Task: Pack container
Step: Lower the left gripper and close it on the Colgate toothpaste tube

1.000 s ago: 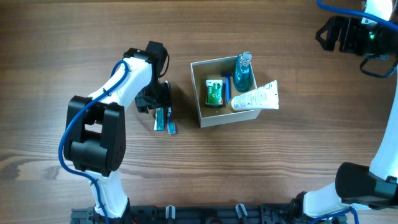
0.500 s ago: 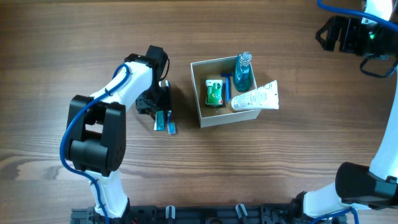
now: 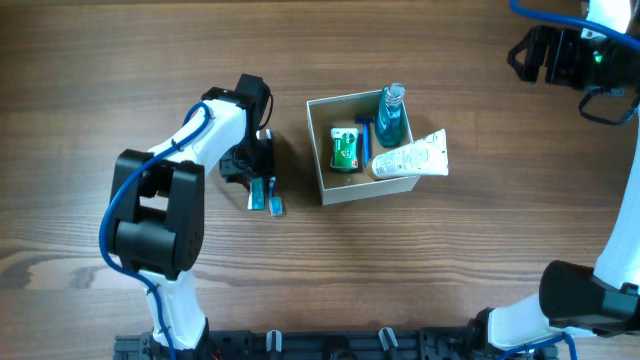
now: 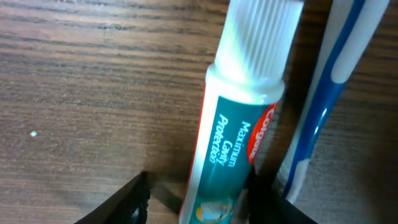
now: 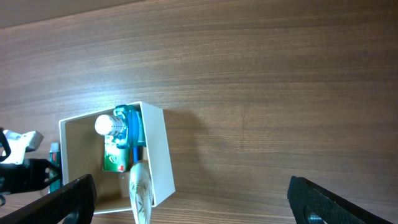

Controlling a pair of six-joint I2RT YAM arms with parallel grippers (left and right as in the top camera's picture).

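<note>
The container [image 3: 352, 190], a small white-walled box with a tan inside, stands mid-table and holds a green packet [image 3: 345, 150], a blue bottle [image 3: 390, 120] and a white tube [image 3: 412, 158] that leans over its right wall. It also shows in the right wrist view [image 5: 158, 146]. My left gripper [image 3: 256, 172] is low over a teal and white toothpaste tube [image 4: 239, 118] lying next to a blue and white toothbrush [image 4: 318, 106]. Its fingers [image 4: 199, 204] are open, with the tube between them. My right gripper [image 3: 548, 55] is open and empty, high at the back right.
The wooden table [image 3: 450, 260] stretches all round the container. The left arm's body [image 3: 160, 210] reaches over the left half of the table. The right arm's base [image 3: 590, 300] stands at the front right.
My left gripper has lowered slightly over the toothpaste tube. The right arm and the container have not moved.
</note>
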